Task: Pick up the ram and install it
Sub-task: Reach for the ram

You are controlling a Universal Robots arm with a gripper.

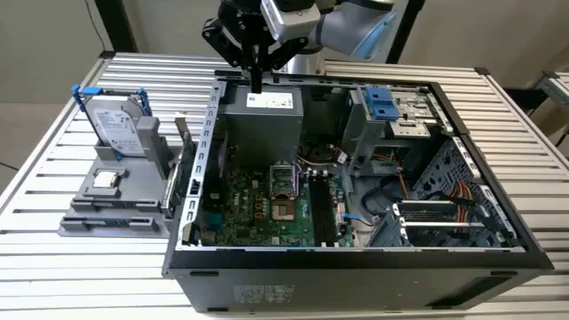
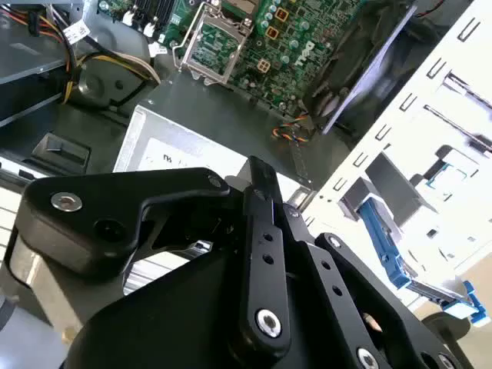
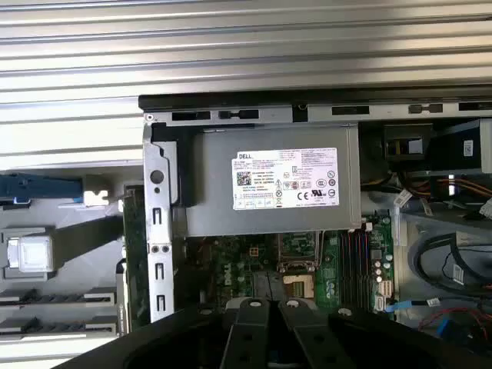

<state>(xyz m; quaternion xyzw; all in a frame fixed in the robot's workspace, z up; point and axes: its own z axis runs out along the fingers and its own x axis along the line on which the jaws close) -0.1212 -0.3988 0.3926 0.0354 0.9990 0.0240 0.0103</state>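
- The fingers (image 2: 261,231) of the gripper (image 1: 256,87) read to me as pressed together with nothing between them. In the exterior view they form one thin dark bar pointing down.
- In both wrist views the gripper's own black linkage covers the near part of the picture and partly masks the fingertips.
- The gripper hangs above the rear edge of the power supply (image 1: 262,110), clear of it.
- The power supply sits inside the open computer case (image 1: 356,267), against its back wall. In front of it lies the motherboard (image 1: 253,207), with the processor socket (image 1: 282,179). The long black memory slots (image 1: 322,210) run beside the socket, toward the exterior view's right.
- That side of the case holds drive bays and cables; I cannot resolve their details.
- A grey holder (image 1: 89,230) stands on the slatted table (image 1: 53,280), just beside the case on the exterior view's left.
- The holder carries an upright hard drive (image 1: 116,123), a small square silver chip (image 1: 106,179), and a green card (image 1: 182,170) on edge next to the case wall.
- The holder's front slot looks empty. I cannot make out the ram.
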